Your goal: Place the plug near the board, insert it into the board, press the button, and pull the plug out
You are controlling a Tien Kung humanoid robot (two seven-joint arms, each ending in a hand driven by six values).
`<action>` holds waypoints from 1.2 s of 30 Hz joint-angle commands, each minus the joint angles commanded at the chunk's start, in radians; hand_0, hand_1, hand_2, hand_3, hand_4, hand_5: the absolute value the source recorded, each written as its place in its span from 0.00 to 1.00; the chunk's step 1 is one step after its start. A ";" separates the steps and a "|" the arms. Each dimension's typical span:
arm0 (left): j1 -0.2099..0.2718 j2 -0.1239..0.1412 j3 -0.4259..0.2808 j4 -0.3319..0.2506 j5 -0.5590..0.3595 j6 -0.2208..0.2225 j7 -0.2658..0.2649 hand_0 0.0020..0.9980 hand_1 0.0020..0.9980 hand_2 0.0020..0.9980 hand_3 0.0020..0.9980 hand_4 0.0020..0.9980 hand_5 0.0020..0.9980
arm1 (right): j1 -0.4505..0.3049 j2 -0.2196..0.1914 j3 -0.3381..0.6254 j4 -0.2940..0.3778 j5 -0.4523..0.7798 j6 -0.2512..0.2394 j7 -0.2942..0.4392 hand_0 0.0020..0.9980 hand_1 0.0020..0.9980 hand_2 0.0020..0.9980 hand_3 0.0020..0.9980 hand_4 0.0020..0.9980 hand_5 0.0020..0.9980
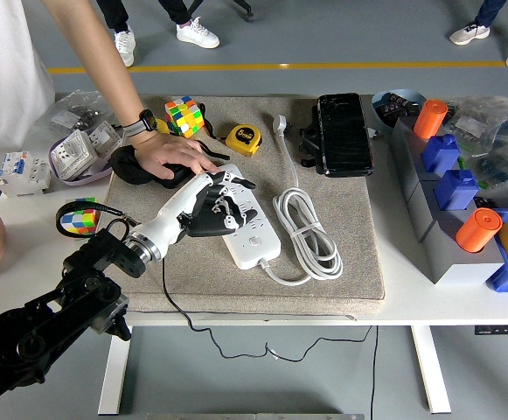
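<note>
Left hand (212, 203) is reaching over the white rectangular power strip (243, 219) on the beige mat (350, 254), fingers above the black plug adapter (203, 219), which is sitting under its palm on the strip. Just beyond the fingertips, a person's hand (173, 155) is pressing down on the strip's far end.
</note>
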 joint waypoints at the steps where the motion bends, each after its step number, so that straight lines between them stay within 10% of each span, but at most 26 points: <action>1: 0.006 -0.002 0.000 0.005 -0.037 0.016 -0.028 0.42 0.56 0.55 0.60 0.85 0.28 | 0.000 0.000 -0.001 0.000 0.000 0.000 0.000 0.58 0.64 0.54 0.48 0.74 0.44; 14: 0.033 -0.002 0.011 0.049 -0.324 0.059 -0.175 0.55 0.63 0.58 0.60 0.86 0.32 | 0.004 0.000 -0.006 -0.002 0.003 0.000 -0.001 0.58 0.64 0.54 0.48 0.74 0.44; 36: 0.039 0.002 0.007 0.042 -0.314 0.051 -0.158 0.53 0.61 0.58 0.59 0.86 0.34 | 0.003 0.001 -0.013 -0.004 0.009 0.000 0.000 0.58 0.63 0.54 0.48 0.74 0.45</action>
